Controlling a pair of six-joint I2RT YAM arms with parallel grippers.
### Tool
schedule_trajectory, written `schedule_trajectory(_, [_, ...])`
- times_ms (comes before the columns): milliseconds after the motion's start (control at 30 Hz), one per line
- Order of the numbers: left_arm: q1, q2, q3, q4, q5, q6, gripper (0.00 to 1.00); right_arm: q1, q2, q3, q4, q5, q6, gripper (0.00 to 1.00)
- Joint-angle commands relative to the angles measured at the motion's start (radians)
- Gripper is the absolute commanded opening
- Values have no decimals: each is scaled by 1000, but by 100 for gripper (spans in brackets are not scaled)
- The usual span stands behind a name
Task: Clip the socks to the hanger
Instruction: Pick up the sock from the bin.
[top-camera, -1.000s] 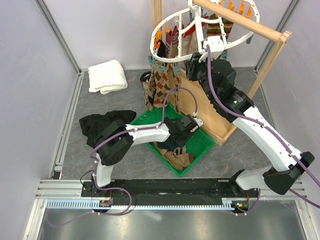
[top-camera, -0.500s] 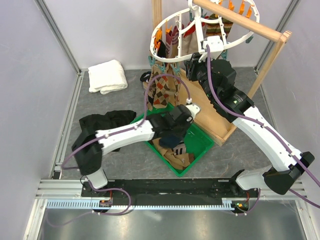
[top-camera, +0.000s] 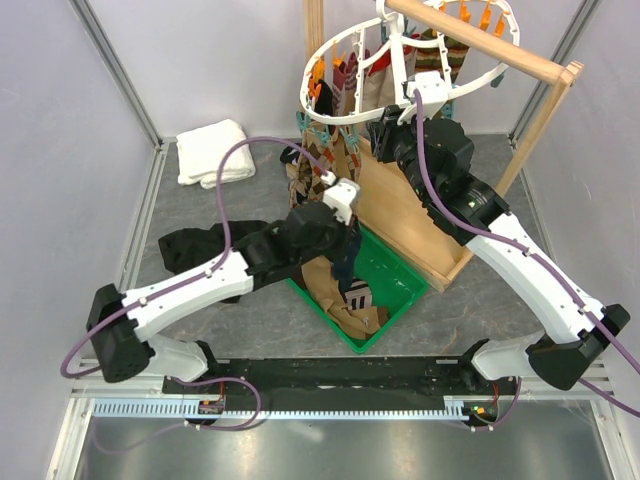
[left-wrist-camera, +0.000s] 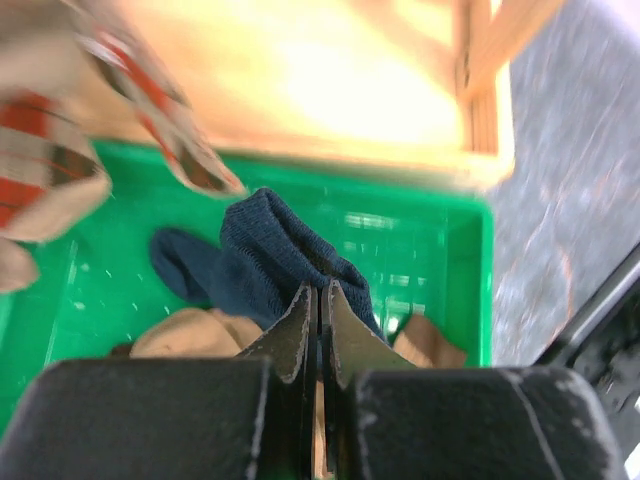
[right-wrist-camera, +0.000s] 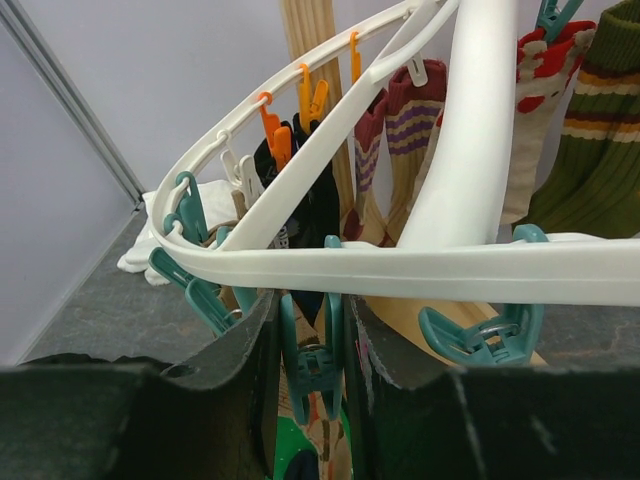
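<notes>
My left gripper (left-wrist-camera: 320, 288) is shut on a navy blue sock (left-wrist-camera: 270, 250), which hangs from its tips above the green tray (left-wrist-camera: 440, 230). From above, the left gripper (top-camera: 343, 250) holds that sock (top-camera: 346, 270) over the tray's back middle part. Tan socks (top-camera: 350, 315) lie in the tray below. My right gripper (right-wrist-camera: 312, 300) is shut on a teal clip (right-wrist-camera: 312, 365) just under the white hanger's rim (right-wrist-camera: 400, 265). The hanger (top-camera: 330, 45) hangs from the wooden rail, and argyle socks (top-camera: 320, 175) and striped socks (right-wrist-camera: 410, 110) are clipped to it.
The wooden rail stand (top-camera: 400, 215) rises right behind the green tray (top-camera: 395, 275). A black cloth heap (top-camera: 190, 250) lies left of the tray, and a white towel (top-camera: 215, 150) is at the back left. Purple cables loop over both arms.
My left gripper closed on the navy sock in the tray, then rose with it. The right arm has not moved.
</notes>
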Motion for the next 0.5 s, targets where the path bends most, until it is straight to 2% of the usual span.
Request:
schedule_trajectory(0, [56,-114,-45,258,42,-54,2,2,-28,-13,-48,-46,37,0])
schedule_trajectory(33, [64,-122,-49,324,65,-54,2,2,-28,-13,-48,-52,43,0])
schedule_trajectory(233, [125,-127,-60,479,171,-72,2,2,-26,-12,-47,-77,69,0])
schedule_trajectory(467, [136,-67,-33,621,195,-88,2,4,-26,-19,-45,-90,106,0])
